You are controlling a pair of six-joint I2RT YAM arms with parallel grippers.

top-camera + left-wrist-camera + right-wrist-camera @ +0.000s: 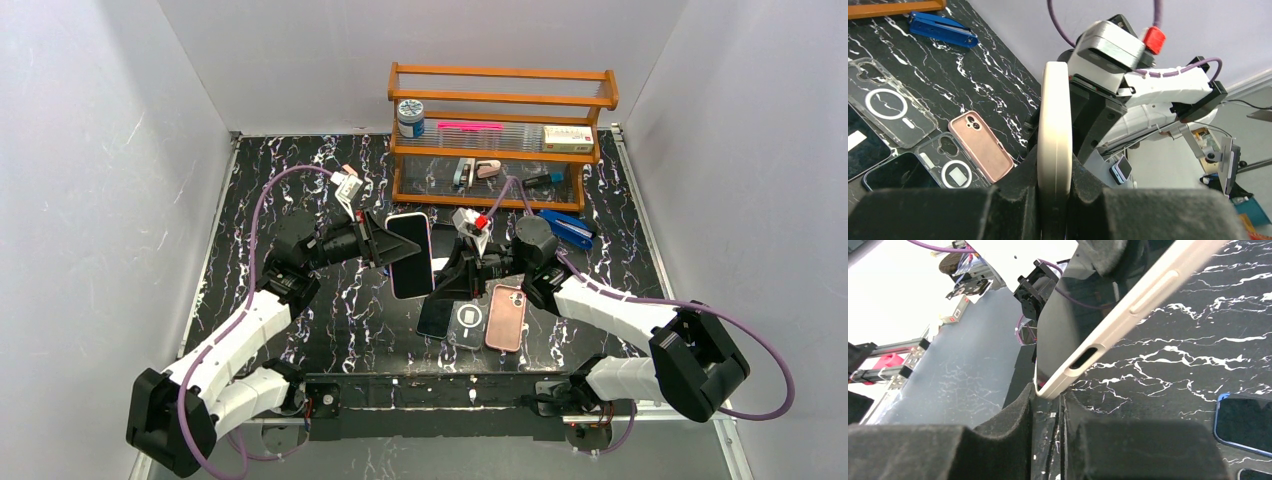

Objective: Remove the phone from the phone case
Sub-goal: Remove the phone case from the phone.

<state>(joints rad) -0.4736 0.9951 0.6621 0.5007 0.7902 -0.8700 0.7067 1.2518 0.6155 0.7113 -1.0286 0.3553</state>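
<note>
A phone with a dark screen in a cream phone case (410, 255) is held upright above the table. My left gripper (385, 245) is shut on its left edge; in the left wrist view the case's edge (1054, 130) stands clamped between my left gripper's (1054, 185) pads. My right gripper (447, 275) is at the phone's lower right corner. In the right wrist view the case's corner (1058, 382) sits at the tips of the nearly closed right gripper (1048, 400), which appears shut on it. The screen (1073, 315) faces that camera.
On the table below lie a pink case (506, 317), a clear case with a white ring (468, 322) and a dark phone (436, 317). A blue stapler (567, 228) lies behind my right arm. A wooden rack (495, 130) with small items stands at the back.
</note>
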